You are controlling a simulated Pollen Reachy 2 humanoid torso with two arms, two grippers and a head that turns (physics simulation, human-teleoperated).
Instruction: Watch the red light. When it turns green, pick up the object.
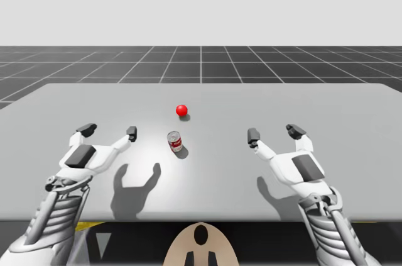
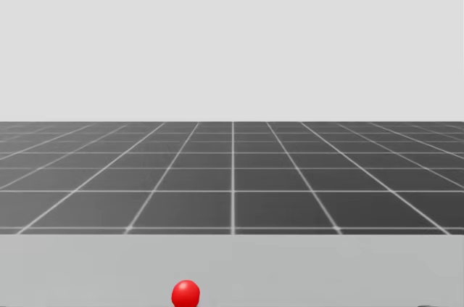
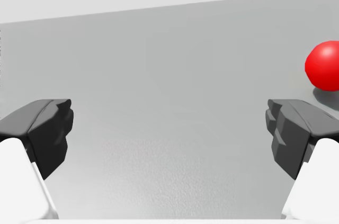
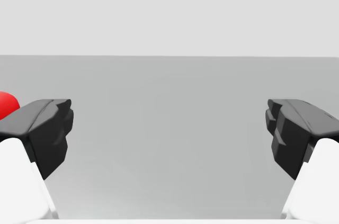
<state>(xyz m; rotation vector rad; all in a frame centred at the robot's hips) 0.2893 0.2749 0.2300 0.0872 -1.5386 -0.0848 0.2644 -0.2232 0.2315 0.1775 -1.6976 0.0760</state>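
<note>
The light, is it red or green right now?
Red. The light is a plain red ball on the table, just beyond the can; nothing on it looks green.

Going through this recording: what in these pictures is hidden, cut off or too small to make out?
- Right wrist view: the red light is cut off by the picture's left edge, and its lower part is hidden behind one finger of the right gripper.
- Left wrist view: the red light is partly cut off by the picture's edge.
- High view: the red and white can is too small for its label to be made out, and its far side faces away from the camera.
</note>
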